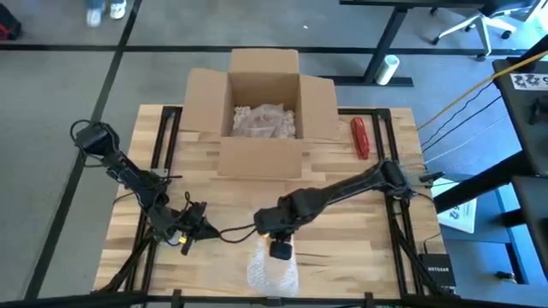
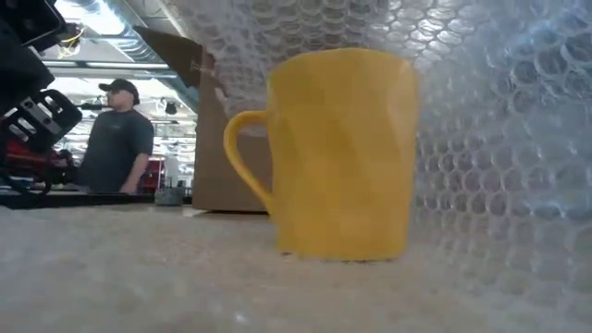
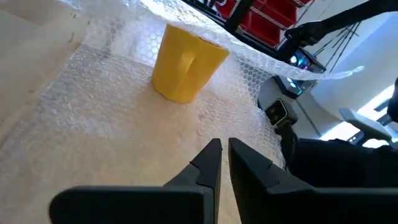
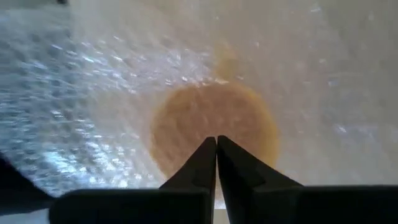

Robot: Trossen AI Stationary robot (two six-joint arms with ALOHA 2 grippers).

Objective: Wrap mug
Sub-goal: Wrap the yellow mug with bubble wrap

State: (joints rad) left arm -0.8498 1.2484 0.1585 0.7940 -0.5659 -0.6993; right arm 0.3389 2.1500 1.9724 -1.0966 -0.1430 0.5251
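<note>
A yellow mug (image 2: 342, 153) stands upright on a sheet of bubble wrap (image 3: 112, 106) near the table's front edge. Part of the wrap (image 2: 499, 111) rises beside the mug and arches over its top. My right gripper (image 1: 280, 250) hangs over the mug, shut on the wrap. In the right wrist view the mug's round mouth (image 4: 214, 124) shows blurred through the wrap. My left gripper (image 1: 199, 224) is low over the table to the left of the wrap, its fingers (image 3: 211, 155) almost together with nothing between them. The mug's handle (image 3: 186, 59) faces it. My right gripper pinches the bubble wrap (image 4: 216, 134) between its two fingertips from above, pointing down, right over the mug's mouth. The wrap hangs from there as a loose arch over the mug, its lower part flat on the table. Edge or fold, I cannot tell.
An open cardboard box (image 1: 264, 107) with pale packing inside stands at the table's far middle. A red object (image 1: 360, 137) lies to its right. Cables run along the table's left and right sides. A person (image 2: 118, 139) stands in the room beyond.
</note>
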